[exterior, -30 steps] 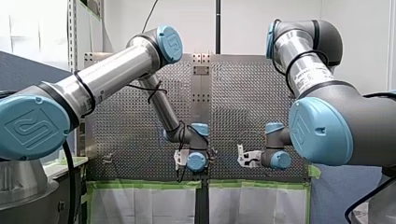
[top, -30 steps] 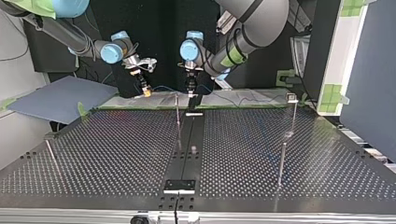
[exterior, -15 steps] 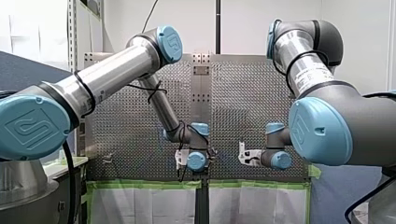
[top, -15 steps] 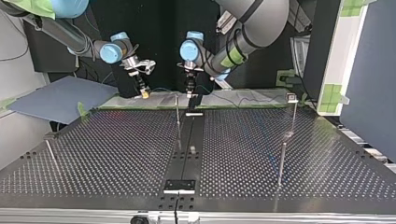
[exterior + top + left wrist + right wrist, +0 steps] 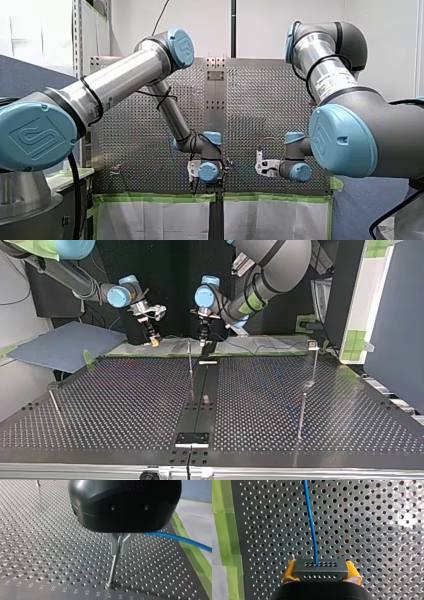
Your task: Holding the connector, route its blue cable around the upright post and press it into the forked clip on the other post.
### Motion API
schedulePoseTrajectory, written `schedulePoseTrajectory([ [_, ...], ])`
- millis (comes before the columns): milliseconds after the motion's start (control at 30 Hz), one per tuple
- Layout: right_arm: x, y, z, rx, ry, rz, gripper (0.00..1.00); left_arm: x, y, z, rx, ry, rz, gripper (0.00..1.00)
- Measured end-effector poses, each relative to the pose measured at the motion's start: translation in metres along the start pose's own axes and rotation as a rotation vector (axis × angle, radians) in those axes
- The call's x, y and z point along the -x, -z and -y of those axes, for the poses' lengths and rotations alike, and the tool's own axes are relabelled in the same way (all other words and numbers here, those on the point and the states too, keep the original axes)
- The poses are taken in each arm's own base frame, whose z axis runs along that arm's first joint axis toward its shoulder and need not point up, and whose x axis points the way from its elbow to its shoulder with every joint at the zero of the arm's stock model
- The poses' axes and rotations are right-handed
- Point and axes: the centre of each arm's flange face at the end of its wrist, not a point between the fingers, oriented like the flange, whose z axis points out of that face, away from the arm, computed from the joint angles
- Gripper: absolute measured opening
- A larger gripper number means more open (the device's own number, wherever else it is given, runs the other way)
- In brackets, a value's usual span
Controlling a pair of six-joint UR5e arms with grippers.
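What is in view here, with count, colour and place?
connector: one, dark grey, between my right claw's yellow pads
blue cable: one, blue, from the connector past my left claw
upright post: one, metal, centre, just ahead of my left claw
forked clip: one, metal, atop a second post, top view's right
table: one, metal, perforated, under everything
green tape: strips, green, along the table's edge
sheet: one, blue-grey, top view's left
arms: two, silver with blue caps, from both sides
right claw: one, yellow pads, shut on the connector
left claw: one, black, by the upright post
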Motion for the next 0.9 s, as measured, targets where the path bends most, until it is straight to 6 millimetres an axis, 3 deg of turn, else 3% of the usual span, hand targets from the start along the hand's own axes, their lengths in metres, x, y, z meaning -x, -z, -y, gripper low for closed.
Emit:
schedulePoseTrajectory([
  [433,0.001,0.000,0.000,0.000,0.000,0.001,0.00,-0.008,-0.003,-0.006,-0.009,0.021,-0.016,0.10],
  [900,0.001,0.000,0.000,0.000,0.000,-0.001,0.00,-0.004,-0.017,-0.014,-0.030,0.050,-0.026,0.10],
])
